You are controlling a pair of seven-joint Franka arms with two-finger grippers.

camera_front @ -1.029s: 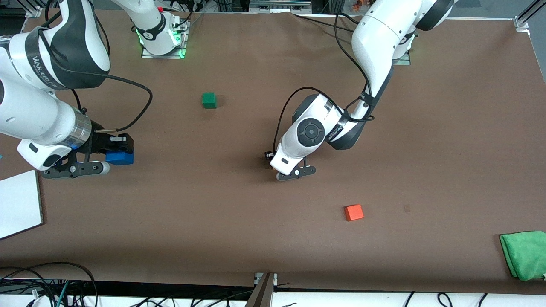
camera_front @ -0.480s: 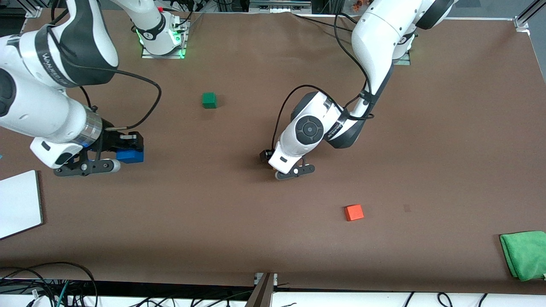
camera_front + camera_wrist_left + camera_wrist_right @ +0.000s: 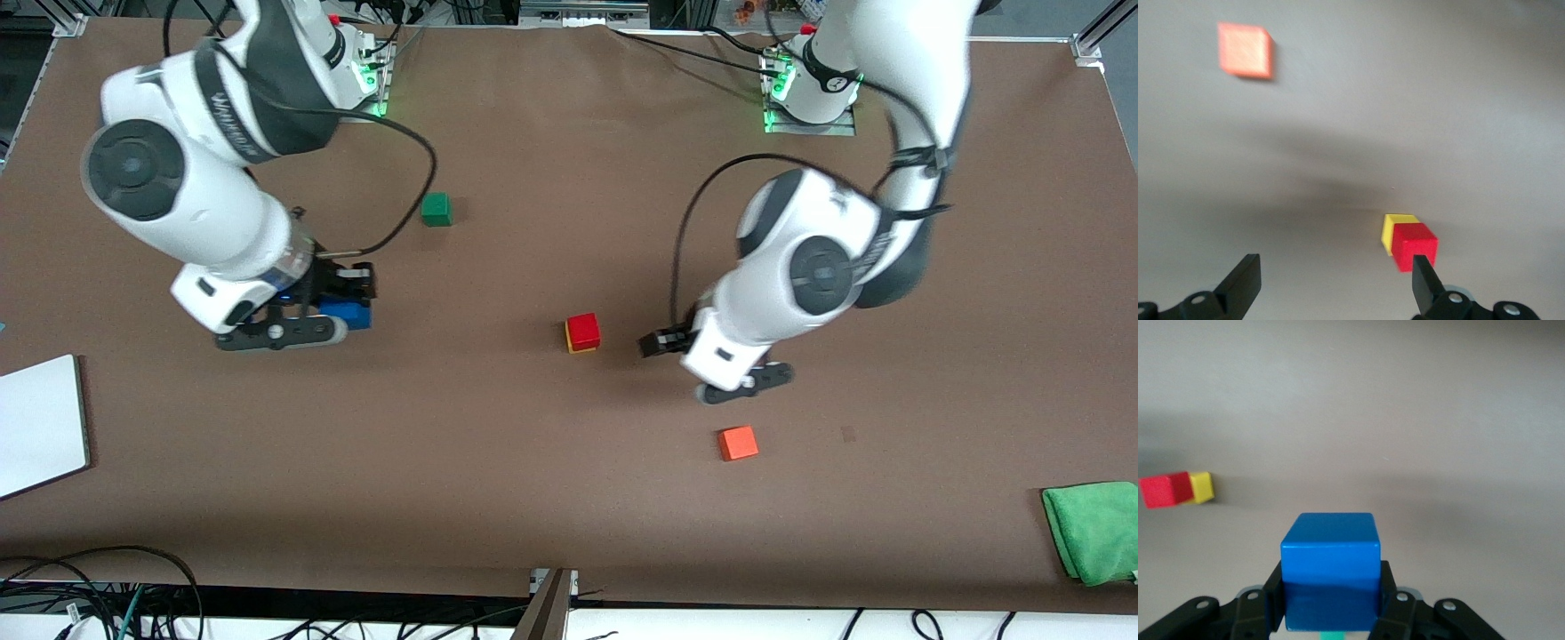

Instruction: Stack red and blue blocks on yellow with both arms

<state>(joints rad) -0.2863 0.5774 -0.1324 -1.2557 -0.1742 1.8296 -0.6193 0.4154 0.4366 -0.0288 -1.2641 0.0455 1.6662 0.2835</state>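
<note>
The red block [image 3: 583, 330] sits on the yellow block [image 3: 569, 337] near the middle of the table, with only a thin yellow edge showing under it. My left gripper [image 3: 660, 342] is open and empty, apart from the stack toward the left arm's end of the table. In the left wrist view its fingers [image 3: 1245, 285] stand wide apart, with the red block [image 3: 1415, 243] on the yellow block [image 3: 1390, 229] just past one fingertip. My right gripper [image 3: 354, 300] is shut on the blue block [image 3: 348, 314], over the table toward the right arm's end. The blue block [image 3: 1330, 577] fills the right gripper [image 3: 1330, 608].
An orange-red cube [image 3: 738, 443] lies nearer the front camera than the left gripper. A green cube [image 3: 436, 209] sits farther back. A green cloth [image 3: 1093, 531] lies at the left arm's end, and a white board [image 3: 40, 422] at the right arm's end.
The left gripper opened, left the red block on the yellow one and drew away toward its own end. The right arm carried the blue block toward the middle.
</note>
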